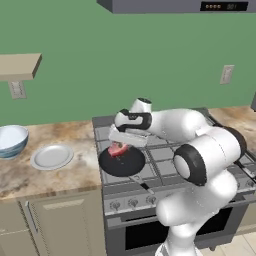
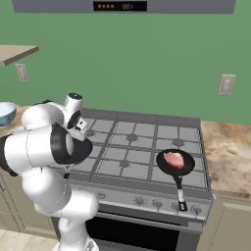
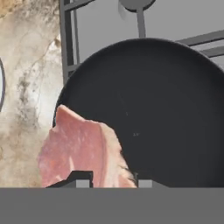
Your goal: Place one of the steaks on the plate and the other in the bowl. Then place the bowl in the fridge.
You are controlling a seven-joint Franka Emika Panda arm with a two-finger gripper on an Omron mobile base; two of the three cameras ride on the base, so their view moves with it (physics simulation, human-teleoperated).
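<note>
Fingers (image 3: 111, 181) closed, arm low

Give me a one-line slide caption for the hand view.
Gripper closed on a raw steak at the edge of the black frying pan on the stove.

A steak (image 2: 173, 159) lies in a black frying pan (image 2: 175, 163) on the stove's (image 2: 132, 147) near right burner — handle pointing near. Far left, the bowl (image 2: 6, 112) sits on the counter.
</note>
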